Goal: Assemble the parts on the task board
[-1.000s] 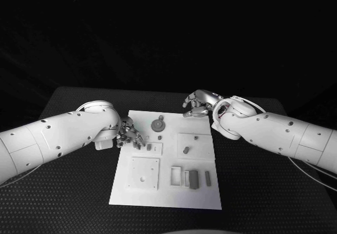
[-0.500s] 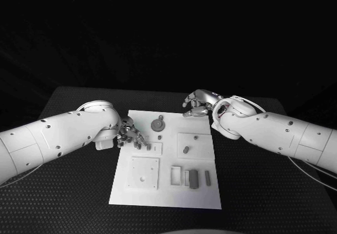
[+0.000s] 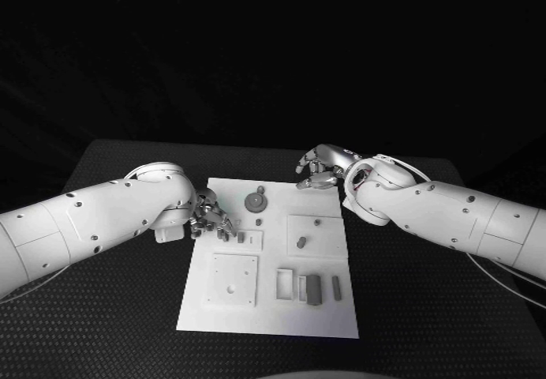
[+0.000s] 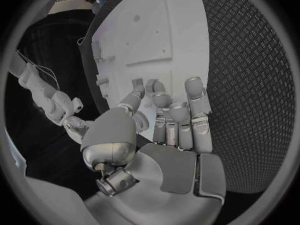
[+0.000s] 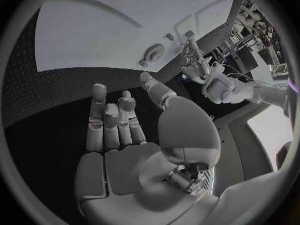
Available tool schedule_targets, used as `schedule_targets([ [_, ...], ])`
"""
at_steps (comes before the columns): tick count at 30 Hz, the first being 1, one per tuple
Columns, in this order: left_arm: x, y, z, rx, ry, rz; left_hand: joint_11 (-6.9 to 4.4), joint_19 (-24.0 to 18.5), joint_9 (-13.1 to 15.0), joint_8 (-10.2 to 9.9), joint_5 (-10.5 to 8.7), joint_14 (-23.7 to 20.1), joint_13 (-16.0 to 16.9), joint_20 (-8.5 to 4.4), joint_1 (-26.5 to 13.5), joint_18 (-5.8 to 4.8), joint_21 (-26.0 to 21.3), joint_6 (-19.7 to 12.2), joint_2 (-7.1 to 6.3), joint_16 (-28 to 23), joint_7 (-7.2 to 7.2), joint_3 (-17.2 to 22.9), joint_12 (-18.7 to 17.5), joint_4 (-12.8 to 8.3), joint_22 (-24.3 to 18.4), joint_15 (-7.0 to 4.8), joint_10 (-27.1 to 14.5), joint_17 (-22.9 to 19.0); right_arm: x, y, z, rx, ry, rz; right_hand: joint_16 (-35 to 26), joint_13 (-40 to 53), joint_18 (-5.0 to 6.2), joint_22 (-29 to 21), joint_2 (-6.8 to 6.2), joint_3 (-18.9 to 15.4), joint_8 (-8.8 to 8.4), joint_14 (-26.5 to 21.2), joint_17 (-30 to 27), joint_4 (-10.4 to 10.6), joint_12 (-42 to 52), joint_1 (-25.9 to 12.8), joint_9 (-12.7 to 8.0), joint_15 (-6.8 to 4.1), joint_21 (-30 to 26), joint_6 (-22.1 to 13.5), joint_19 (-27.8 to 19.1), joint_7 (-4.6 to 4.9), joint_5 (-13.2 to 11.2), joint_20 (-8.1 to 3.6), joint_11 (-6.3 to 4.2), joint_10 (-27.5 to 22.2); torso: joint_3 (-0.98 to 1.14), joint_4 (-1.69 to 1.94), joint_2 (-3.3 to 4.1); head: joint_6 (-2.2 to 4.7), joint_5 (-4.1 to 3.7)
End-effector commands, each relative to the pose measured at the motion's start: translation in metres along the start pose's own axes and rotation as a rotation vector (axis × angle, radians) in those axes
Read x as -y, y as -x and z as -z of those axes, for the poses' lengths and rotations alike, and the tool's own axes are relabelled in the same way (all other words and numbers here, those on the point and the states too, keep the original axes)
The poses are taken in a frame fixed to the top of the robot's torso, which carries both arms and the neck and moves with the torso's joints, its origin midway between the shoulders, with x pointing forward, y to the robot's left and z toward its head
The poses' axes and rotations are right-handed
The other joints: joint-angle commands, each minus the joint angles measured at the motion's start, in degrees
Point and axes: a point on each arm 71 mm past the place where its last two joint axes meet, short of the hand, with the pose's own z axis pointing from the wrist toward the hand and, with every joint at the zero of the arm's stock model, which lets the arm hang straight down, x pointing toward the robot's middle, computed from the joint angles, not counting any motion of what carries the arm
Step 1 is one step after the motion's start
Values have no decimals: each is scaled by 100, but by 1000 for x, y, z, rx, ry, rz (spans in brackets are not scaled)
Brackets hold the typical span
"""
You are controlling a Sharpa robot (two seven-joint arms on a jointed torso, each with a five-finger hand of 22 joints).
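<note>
The white task board (image 3: pixel 273 316) lies in the middle of the table. A grey gear (image 3: pixel 258 203) sits near its far end, a small peg (image 3: pixel 301 242) stands mid-board, and two open trays and two grey pieces lie beside a square plate (image 3: pixel 233 280). My left hand (image 3: pixel 211 219) hovers over the board's left edge with its fingers pointing down beside a small part (image 3: pixel 241 235), and nothing shows in it (image 4: pixel 165 120). My right hand (image 3: pixel 322 167) hangs above the board's far right corner, fingers loosely curved and palm bare (image 5: pixel 125 130). The right wrist view also shows the board (image 5: pixel 94 30) and the gear (image 5: pixel 153 51).
A black textured mat (image 3: pixel 432 316) surrounds the board on all sides. Both white forearms slant in from the sides, the left one (image 3: pixel 91 221) over the mat left of the board and the right one (image 3: pixel 455 217) over its right side.
</note>
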Motion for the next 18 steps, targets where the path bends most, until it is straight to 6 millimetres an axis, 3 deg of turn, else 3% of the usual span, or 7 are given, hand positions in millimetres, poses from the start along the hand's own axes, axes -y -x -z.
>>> schedule_targets([
  [1, 1, -1, 0, -12, 0, -18, 1, 25, 0, 28, 44, 16, -9, 2, 12, -15, -3, 31, 78, 15, 1, 12, 29, -62, 111, -33, 29, 5, -1, -1, 0, -10, 9, 3, -22, -8, 83, 103, 17, 41, -19, 0, -10, 5, 21, -52, -9, -30, -32, 10, -24, 40, -1, 6, 14, -30, 1, 1, -1, 1, -2],
  [6, 0, -1, 0, -15, 5, -24, -2, 35, -3, 35, 256, 31, -22, 10, 92, -21, 6, 65, 131, 8, -3, 119, 33, -174, 111, -31, 40, 3, 0, -1, 0, -9, 8, 4, -22, -8, 83, 103, 17, 41, -19, 0, -10, 5, 21, -52, -9, -30, -32, 10, -24, 40, -1, 6, 14, -30, 0, -1, 0, -4, -4],
  [18, 1, -2, 0, -16, 6, -28, -10, 61, 1, 58, 301, 57, -44, 23, 162, -30, 21, 118, 115, 5, -12, 389, 41, -188, 113, -30, 59, 3, -1, -1, 0, -10, 9, 3, -21, -8, 83, 103, 18, 41, -18, 0, -10, 6, 22, -54, -9, -30, -31, 10, -24, 40, -1, 7, 14, -30, 3, 0, 1, -10, -10],
])
